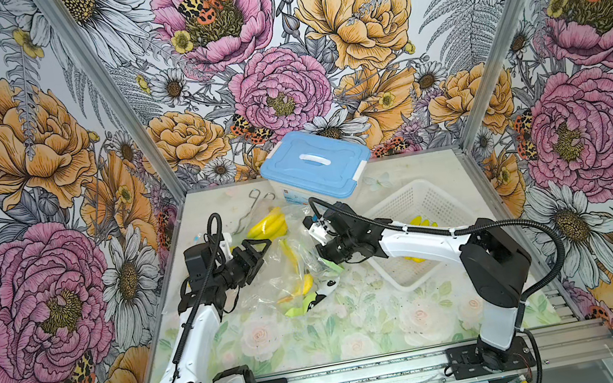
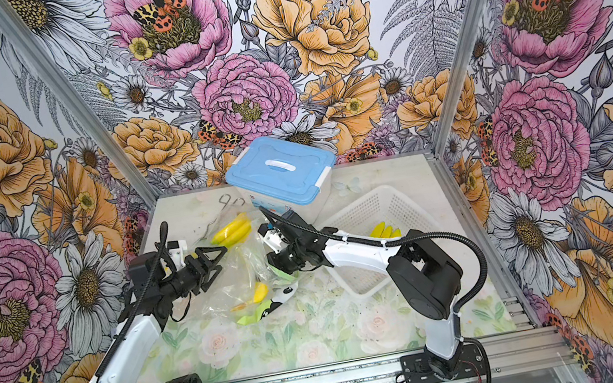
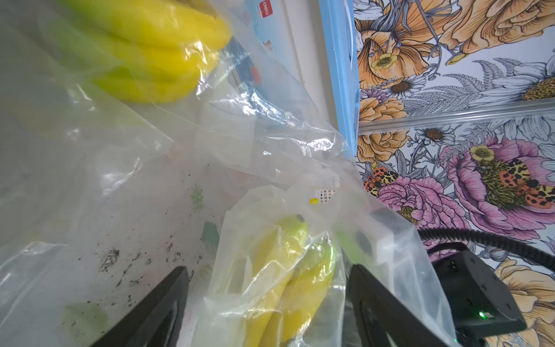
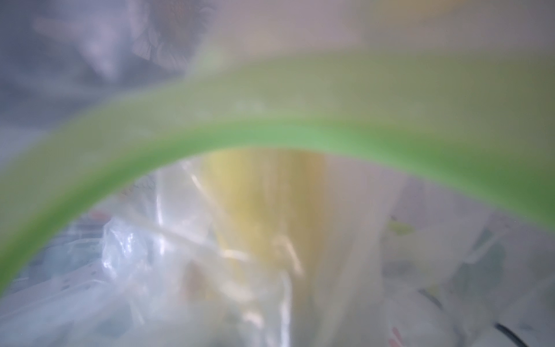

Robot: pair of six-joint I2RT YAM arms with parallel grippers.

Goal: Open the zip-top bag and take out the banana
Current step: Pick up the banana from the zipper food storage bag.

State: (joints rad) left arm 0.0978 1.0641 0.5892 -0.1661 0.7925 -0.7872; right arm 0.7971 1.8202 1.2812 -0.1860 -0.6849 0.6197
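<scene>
**Bag at centre of surface, banana inside it**

- Surface [image 1: 362, 331]: flower-print mat, both arms reaching in towards the middle.
- Bag [image 1: 287, 265]: clear plastic, crumpled, between the two claws. Its near end lies on the surface and its far end stands higher, at the right claw.
- Banana [image 1: 306, 283]: yellow, inside the bag, seen through the plastic in both top views. The left wrist view shows it [image 3: 288, 270] wrapped in folds of film.
- Left claw [image 1: 265, 255]: spread wide, at the left side of the bag. In the left wrist view the two black fingers [image 3: 156, 309] stand well apart with the bagged banana between them. One finger is against the film; it pinches nothing.
- Right claw [image 1: 324, 256]: buried in plastic at the bag's upper right edge. Fingertips hidden in every view, so I cannot tell whether it is spread or pressed together.
- Green zip strip [image 4: 270, 132]: arches across the right wrist view very close to the lens, blurred, with yellow showing beyond it.
- Other items:
  - Bunch of bananas [image 1: 266, 224] just behind the bag.
  - Metal tongs [image 1: 252, 205] beside that bunch.
  - Box [image 1: 315, 165] with a blue lid at the back.
  - White basket [image 1: 419, 194] to the right, with more yellow fruit in it.
</scene>
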